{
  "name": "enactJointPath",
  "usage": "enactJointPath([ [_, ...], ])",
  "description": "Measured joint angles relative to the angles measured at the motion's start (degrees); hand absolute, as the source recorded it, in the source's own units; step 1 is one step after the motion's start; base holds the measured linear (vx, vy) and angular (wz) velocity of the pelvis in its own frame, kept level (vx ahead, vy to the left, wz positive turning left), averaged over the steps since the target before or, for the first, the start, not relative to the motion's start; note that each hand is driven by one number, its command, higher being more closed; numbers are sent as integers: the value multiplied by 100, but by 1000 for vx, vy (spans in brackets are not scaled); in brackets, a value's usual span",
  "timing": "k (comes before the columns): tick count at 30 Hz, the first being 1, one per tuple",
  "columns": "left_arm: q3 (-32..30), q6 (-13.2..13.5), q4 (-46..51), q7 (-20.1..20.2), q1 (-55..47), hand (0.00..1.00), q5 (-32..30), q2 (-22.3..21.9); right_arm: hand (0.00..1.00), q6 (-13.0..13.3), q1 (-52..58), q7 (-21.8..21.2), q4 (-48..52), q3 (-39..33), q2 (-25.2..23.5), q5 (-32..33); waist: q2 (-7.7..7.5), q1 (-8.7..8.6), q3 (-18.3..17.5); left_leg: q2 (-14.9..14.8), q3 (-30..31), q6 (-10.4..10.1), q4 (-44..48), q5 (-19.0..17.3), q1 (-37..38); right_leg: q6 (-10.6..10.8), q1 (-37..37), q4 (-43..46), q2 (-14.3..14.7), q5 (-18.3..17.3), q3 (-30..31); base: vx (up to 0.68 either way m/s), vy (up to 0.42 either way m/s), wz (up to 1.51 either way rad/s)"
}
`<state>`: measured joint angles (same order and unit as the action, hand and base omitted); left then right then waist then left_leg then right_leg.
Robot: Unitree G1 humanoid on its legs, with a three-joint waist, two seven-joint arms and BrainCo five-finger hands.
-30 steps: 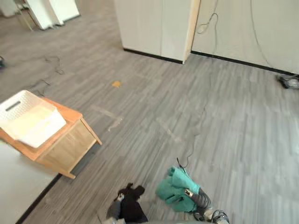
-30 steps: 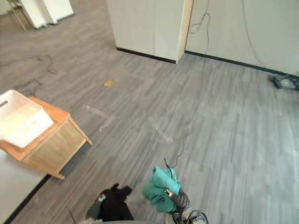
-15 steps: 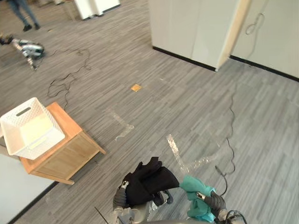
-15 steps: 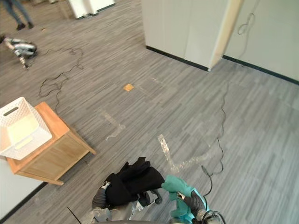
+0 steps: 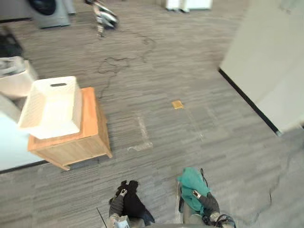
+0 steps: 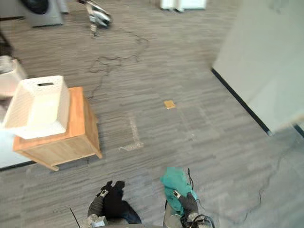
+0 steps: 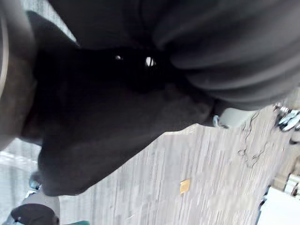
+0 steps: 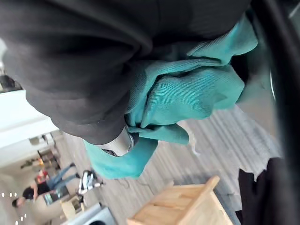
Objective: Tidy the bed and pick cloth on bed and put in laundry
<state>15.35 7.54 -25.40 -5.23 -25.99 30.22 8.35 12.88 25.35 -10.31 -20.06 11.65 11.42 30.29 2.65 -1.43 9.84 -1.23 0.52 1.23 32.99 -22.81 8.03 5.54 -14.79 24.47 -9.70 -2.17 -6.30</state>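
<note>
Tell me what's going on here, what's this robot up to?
The robot is out on the floor carrying laundry in both hands. Its left robot hand carries a black cloth, and its right robot hand is curled round a teal cloth. A white laundry basket sits on a low wooden table ahead, on the robot's left. Neither cloth is in the basket yet.
</note>
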Motion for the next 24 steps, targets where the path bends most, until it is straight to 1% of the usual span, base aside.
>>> enactJointPath([
  [1,-23,34,23,9,11,100,72,-180,100,10,-67,99,12,-62,218,-7,329,-6,25,-502,-507,-252,1303,522,-595,-143,335,-168,167,-113,-212,360,-387,57],
  [2,-20,61,22,11,-2,100,65,-316,100,8,-131,178,-21,-129,348,-14,545,40,46,-834,-752,-343,2160,739,-991,-272,713,-407,285,-208,-370,369,-354,49],
  [3,-14,66,23,12,-10,100,56,-355,100,9,-165,208,-59,-198,344,-14,562,44,50,-871,-852,-327,2329,729,-1143,-306,898,-518,289,-257,-442,357,-329,46],
  [4,-21,107,74,18,36,100,51,-383,100,39,-257,275,-108,-298,318,-14,534,61,62,-864,-1041,-300,2401,710,-1413,-360,1260,-785,280,-337,-585,289,-320,46],
  [5,-31,117,181,20,55,100,46,-387,100,100,-272,279,-106,-405,303,-16,487,96,75,-860,-1305,-295,2227,704,-1651,-361,1579,-1055,291,-408,-718,262,-308,42],
  [7,-66,122,325,20,36,100,43,-404,100,207,-332,279,-98,-482,285,-16,406,112,93,-846,-1805,-294,1662,703,-1842,-382,1872,-1331,292,-447,-832,267,-242,27],
  [8,-134,121,482,7,-19,100,-10,-498,100,241,-356,281,-7,-610,268,-16,311,110,92,-646,-2343,-308,232,752,-1936,-382,2139,-1635,278,-475,-968,313,-207,29],
  [9,-138,123,535,-11,-47,100,-33,-537,100,242,-343,287,62,-653,264,-15,298,113,88,-539,-2486,-365,-453,842,-1936,-365,2209,-1721,278,-492,-1013,354,-165,32],
  [10,-131,142,603,-69,-78,100,-144,-604,100,252,-345,288,167,-683,268,-10,295,114,86,-378,-2619,-470,-1763,1260,-1949,-301,2386,-1891,332,-546,-1075,297,-103,17],
  [11,-124,145,629,-126,-100,100,-178,-619,100,251,-362,288,186,-684,269,-10,302,124,90,-393,-2619,-535,-2088,1396,-2016,-269,2459,-1946,393,-588,-1092,394,-87,13],
  [12,-132,167,658,-184,-119,100,-195,-620,100,252,-343,287,216,-686,284,-1,302,197,89,-505,-2609,-598,-2395,1547,-2171,-198,2627,-2018,520,-732,-1109,446,-40,2],
  [13,-138,177,685,-248,-112,100,-197,-616,100,251,-335,287,219,-661,288,4,287,266,90,-605,-2594,-552,-2471,1720,-2228,-127,2790,-2013,580,-888,-1110,483,-24,-2],
  [14,-171,181,683,-266,-87,100,-209,-602,100,250,-346,287,221,-623,274,9,190,323,63,-613,-2588,-352,-2327,2155,-2211,-44,2886,-1939,526,-1091,-1096,644,-3,-14],
  [15,-251,178,687,-272,-12,100,-234,-574,100,250,-412,287,244,-597,222,14,-60,413,18,-524,-2680,-229,-1931,2265,-2272,80,2908,-1749,273,-1371,-1083,557,-12,-17],
  [16,-310,184,676,-272,-1,100,-310,-537,100,250,-451,293,265,-583,189,28,-221,391,-42,-416,-2748,-104,-1783,2183,-2184,279,2968,-1414,99,-1459,-1131,803,-45,-5],
  [17,-388,163,515,-273,197,100,-414,-566,100,244,-618,336,286,-612,153,65,-311,351,4,-154,-2705,635,-1767,2130,-2022,366,2168,652,-467,-1556,-1170,576,-44,12],
  [18,-395,177,568,-266,210,100,-445,-501,100,247,-688,358,288,-620,96,64,-397,347,24,-34,-2712,695,-1817,2075,-1895,262,1826,1492,-731,-1330,-1161,565,-32,28],
  [19,-406,194,615,-253,234,100,-475,-408,100,246,-711,390,285,-623,17,56,-510,341,81,153,-2640,678,-1907,1948,-1657,-36,1460,2531,-1073,-864,-1142,548,-35,61],
  [20,-406,195,598,-276,257,100,-544,-344,100,245,-673,397,278,-609,-107,-3,-549,218,163,280,-2361,734,-1914,1743,-1277,-88,1129,3379,-1163,-952,-1076,563,-57,65],
  [21,-423,197,592,-284,253,100,-564,-334,100,248,-676,400,279,-601,-126,-14,-533,219,199,290,-2283,739,-1931,1715,-1167,-93,1097,3423,-1130,-980,-1071,674,-99,87],
  [22,-424,200,554,-349,241,100,-568,-304,100,255,-624,408,281,-573,-179,-39,-469,195,254,300,-2077,710,-2074,1626,-776,-102,921,3364,-979,-1141,-1064,541,-122,104],
  [23,-423,258,568,-375,233,100,-569,-256,100,336,-483,421,319,-459,-208,-68,-397,128,260,301,-1743,644,-2294,1583,-423,-117,617,2859,-749,-1295,-1088,517,-148,108],
  [24,-423,279,576,-375,236,100,-569,-243,100,355,-471,419,341,-438,-215,-74,-381,105,270,301,-1656,628,-2319,1574,-373,-119,540,2697,-702,-1307,-1083,486,-205,136],
])
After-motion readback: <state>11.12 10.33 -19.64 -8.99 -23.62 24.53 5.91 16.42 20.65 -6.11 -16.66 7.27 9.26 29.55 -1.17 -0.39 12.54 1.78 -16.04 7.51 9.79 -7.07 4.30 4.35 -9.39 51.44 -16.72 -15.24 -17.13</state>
